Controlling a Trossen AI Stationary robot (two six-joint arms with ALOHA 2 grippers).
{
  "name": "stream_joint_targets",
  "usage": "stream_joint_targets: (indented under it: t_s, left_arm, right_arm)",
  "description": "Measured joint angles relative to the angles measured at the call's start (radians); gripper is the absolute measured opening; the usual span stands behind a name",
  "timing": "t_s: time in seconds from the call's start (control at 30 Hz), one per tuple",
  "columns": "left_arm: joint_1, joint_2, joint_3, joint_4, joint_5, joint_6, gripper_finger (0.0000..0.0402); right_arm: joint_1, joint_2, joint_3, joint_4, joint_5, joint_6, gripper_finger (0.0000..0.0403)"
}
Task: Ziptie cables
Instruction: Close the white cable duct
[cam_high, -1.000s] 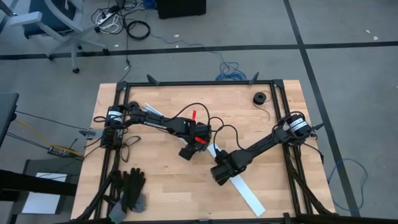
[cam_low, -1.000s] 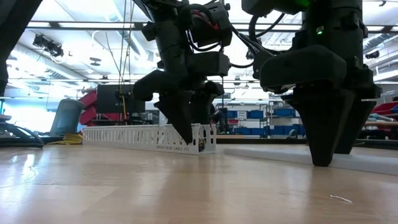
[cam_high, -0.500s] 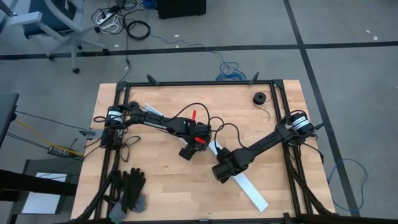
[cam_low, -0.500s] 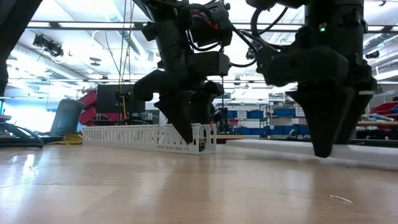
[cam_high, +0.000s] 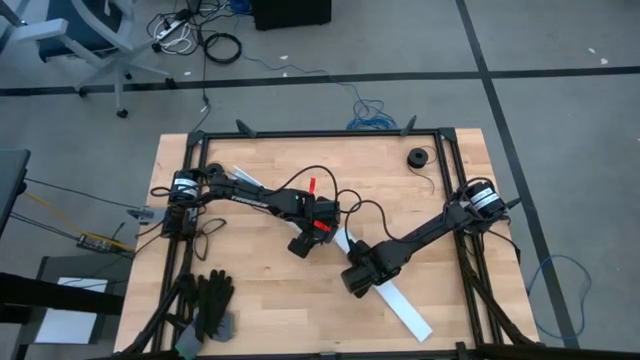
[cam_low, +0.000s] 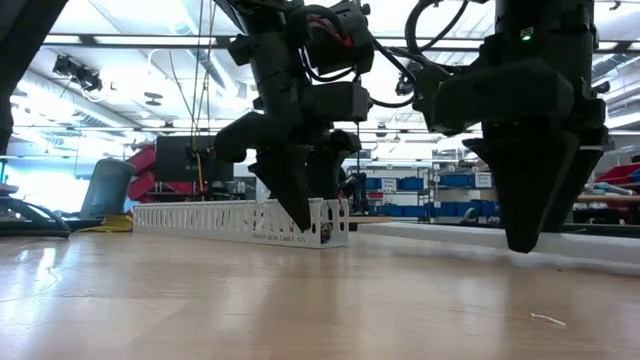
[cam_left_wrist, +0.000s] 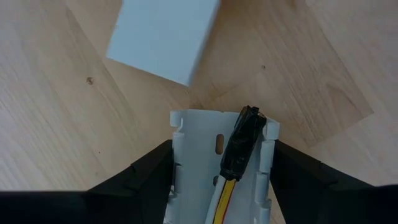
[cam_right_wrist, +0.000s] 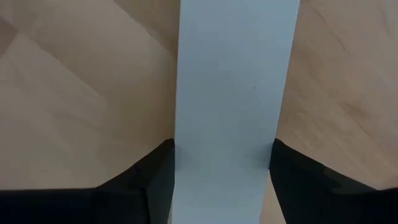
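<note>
The cables (cam_left_wrist: 222, 194), yellow and white wires ending in a small dark plug (cam_left_wrist: 244, 140), lie inside the white slotted channel (cam_low: 235, 222). The channel rests on the table. My left gripper (cam_high: 303, 245) is part open around the channel's end near the table's middle. To its right, my right gripper (cam_high: 353, 282) is shut on a flat white strip (cam_high: 400, 312). One end of the strip (cam_left_wrist: 163, 38) lies just beyond the channel's end. The wires farther back in the channel are hidden. My left gripper has the channel's two side walls (cam_left_wrist: 177, 163) between its fingers, right at the end where the plug lies. The fingers slant steeply down from above and lie across the channel, whose bottom stays on the table (cam_low: 300, 243). My right gripper pinches the white strip by its two long edges (cam_right_wrist: 179, 163), near the end closest to the channel. Its fingers (cam_low: 525, 235) point straight down and lie across the strip. The held part (cam_low: 440, 234) is raised a little off the table.
A small black roll (cam_high: 416, 157) sits at the far right of the table and black gloves (cam_high: 210, 305) lie at the near left. Dark frame rails (cam_high: 330, 133) run along the far edge and both sides. Bare wood lies near the front edge.
My right gripper has risen a little with the white strip. The held part has come up off the table, and the strip's near end has swung slightly toward the table's right edge.
</note>
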Motion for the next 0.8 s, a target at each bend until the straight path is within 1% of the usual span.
stream_joint_targets:
  t_s: [0.13,0.33,0.47,0.8]
  left_arm:
    - [0.000,0.000,0.000,0.000,0.000,0.000,0.0219]
    - [0.000,0.000,0.000,0.000,0.000,0.000,0.0219]
    - [-0.001,0.000,0.000,0.000,0.000,0.001,0.0219]
    - [-0.003,0.000,0.000,-0.008,0.001,0.003,0.0219]
  right_arm:
    - [0.007,-0.001,0.028,0.011,0.004,-0.039,0.0214]
    - [0.010,-0.003,0.088,0.006,0.053,-0.097,0.0214]
    - [0.009,-0.003,0.097,-0.012,0.077,-0.125,0.0215]
    - [-0.012,-0.003,0.098,-0.027,0.078,-0.209,0.0215]
